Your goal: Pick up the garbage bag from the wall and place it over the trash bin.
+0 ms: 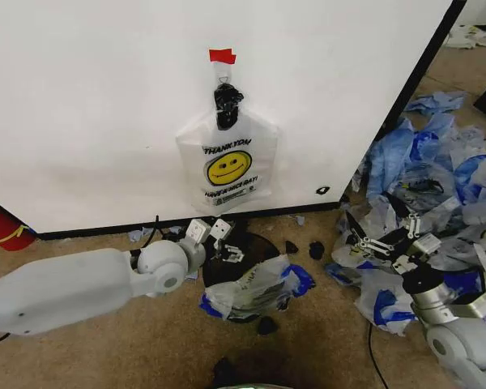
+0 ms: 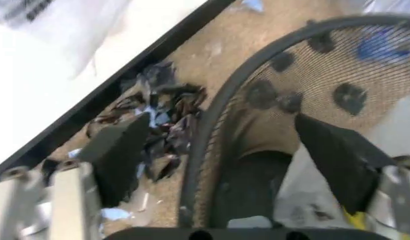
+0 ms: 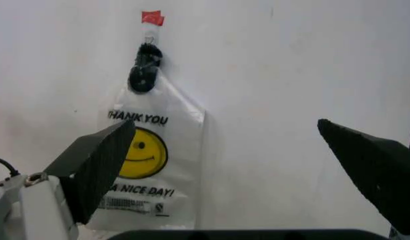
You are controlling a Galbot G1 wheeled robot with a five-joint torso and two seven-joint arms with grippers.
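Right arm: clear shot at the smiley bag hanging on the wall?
Probably yes. The right gripper is open, raised above the pile of blue bags, and its wrist view looks straight at the hanging bag with nothing between. The left gripper sits lower, at the trash bin.

Left arm: smooth off-white shell, rounded grey-white wrist joint, left end effector [image 1: 220,241] with pale square-tipped links. Right arm: silver ribbed cylindrical wrist segments, black collar, right end effector [image 1: 371,237] with silvery linkage bars. Wrist views: fingers carry black wedge-shaped pads [image 3: 98,167].
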